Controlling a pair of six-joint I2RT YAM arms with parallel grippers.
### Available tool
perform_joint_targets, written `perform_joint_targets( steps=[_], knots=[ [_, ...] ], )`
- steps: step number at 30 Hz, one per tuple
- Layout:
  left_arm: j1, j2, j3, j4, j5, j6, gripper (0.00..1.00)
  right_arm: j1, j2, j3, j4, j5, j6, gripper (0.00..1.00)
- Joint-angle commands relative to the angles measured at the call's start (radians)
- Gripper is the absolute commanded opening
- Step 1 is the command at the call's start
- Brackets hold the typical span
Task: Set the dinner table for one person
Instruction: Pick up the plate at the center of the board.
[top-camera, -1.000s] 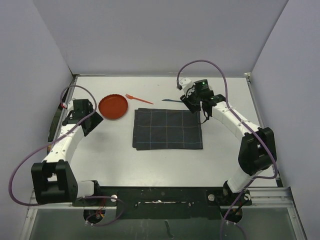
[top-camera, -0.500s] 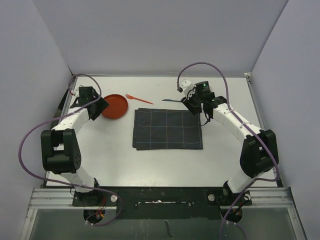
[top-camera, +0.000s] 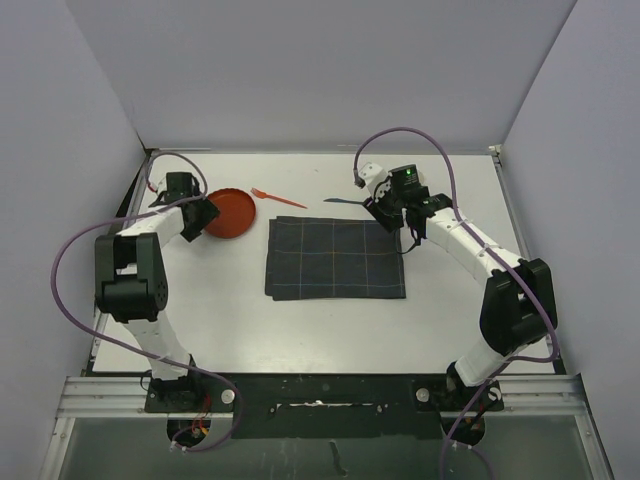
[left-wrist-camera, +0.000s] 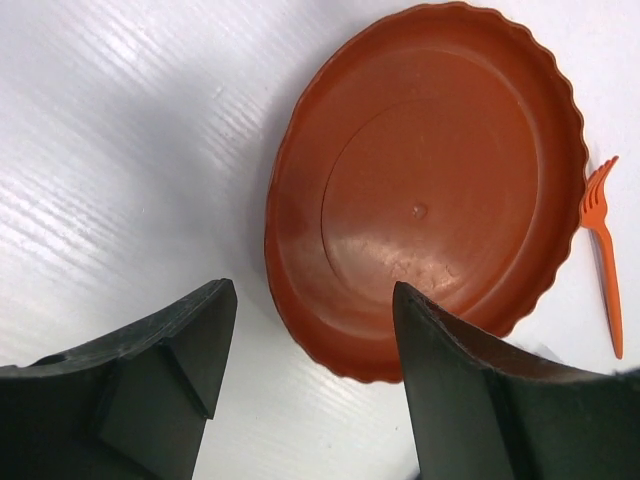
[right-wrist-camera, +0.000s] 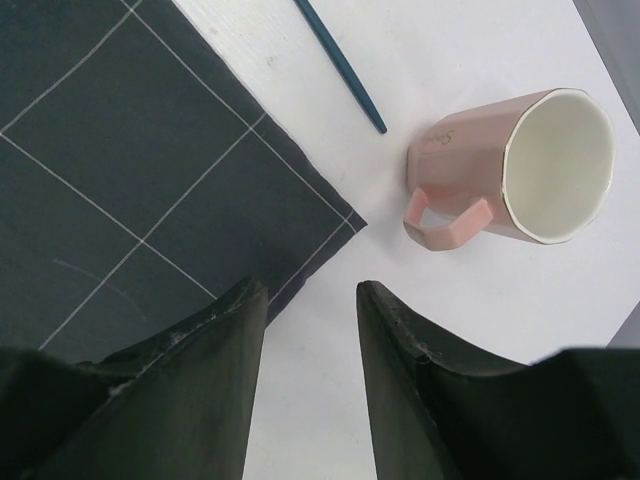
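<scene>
While the left gripper is open wide at the edge of the red plate, the right gripper is partly open by the dark mat, near a pink cup. Under them is the white dinner table.

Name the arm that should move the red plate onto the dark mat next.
Left. The left gripper is open at the rim of the red plate. The right gripper is open over the far right corner of the dark mat, beside the pink mug.
</scene>
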Motion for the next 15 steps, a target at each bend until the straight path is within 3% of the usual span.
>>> perform_joint_targets(
  steps=[1, 15],
  knots=[
    [0.005, 0.062, 0.090, 0.035, -0.027, 0.015, 0.63, -0.007, -0.028, 0.000, 0.037, 0.011, -0.012, 0.42],
    [0.005, 0.160, 0.154, 0.037, -0.046, 0.030, 0.54, -0.012, -0.012, 0.001, 0.030, 0.021, -0.020, 0.42]
  ],
)
